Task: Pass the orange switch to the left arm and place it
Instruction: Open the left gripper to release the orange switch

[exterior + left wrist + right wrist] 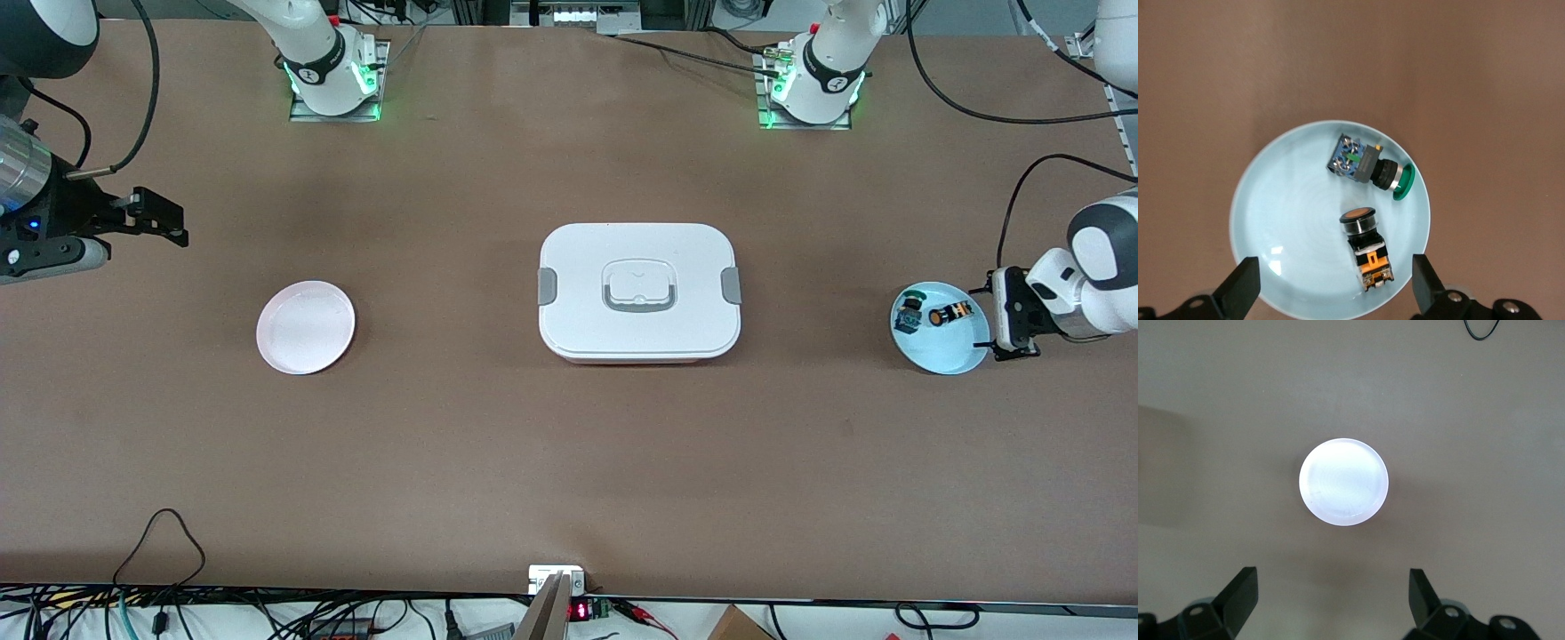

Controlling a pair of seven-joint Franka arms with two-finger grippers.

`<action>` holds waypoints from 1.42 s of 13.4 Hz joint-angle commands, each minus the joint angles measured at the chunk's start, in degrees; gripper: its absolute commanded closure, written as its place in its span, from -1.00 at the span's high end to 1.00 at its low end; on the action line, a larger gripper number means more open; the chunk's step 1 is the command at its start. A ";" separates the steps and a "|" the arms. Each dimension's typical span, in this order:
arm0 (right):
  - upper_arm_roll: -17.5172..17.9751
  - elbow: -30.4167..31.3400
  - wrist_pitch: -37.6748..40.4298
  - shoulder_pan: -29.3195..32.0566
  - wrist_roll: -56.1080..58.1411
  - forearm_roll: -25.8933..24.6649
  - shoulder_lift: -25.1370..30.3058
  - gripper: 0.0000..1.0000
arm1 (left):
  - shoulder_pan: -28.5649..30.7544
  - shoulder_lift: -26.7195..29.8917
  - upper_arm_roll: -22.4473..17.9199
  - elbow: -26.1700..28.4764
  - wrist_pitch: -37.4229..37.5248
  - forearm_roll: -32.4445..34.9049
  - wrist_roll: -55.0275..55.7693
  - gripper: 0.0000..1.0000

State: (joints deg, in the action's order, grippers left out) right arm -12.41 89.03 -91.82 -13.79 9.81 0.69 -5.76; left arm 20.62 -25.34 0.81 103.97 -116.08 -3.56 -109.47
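Worktop of brown board carries the box at its middle, lid on, grey clips at both ends, and it stands squarely between the two plates. Toward the left arm's end lies a light-blue plate, and on it rests the orange switch, lying on its side with its orange cap turned toward the plate's centre. Just beside it on the same plate, apart from it, lies a similar black part with a green cap. The left gripper hangs over the rim of this plate with its fingers spread wide and nothing between them. Toward the right arm's end sits a pink plate with nothing on it. The right gripper is up over the bare worktop near that plate, its fingers also spread apart and holding nothing. Cables run along the worktop's edges.
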 commanded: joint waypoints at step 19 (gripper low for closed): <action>0.11 -1.05 0.85 0.61 0.03 0.01 -0.48 1.00 | -13.41 7.50 -0.64 -20.64 19.05 -0.21 18.64 1.00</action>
State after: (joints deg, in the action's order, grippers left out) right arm -12.53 89.03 -91.80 -13.56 9.81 0.69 -5.77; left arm 8.11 -17.53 0.93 86.73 -99.76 -4.65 -94.80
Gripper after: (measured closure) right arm 0.000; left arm 0.000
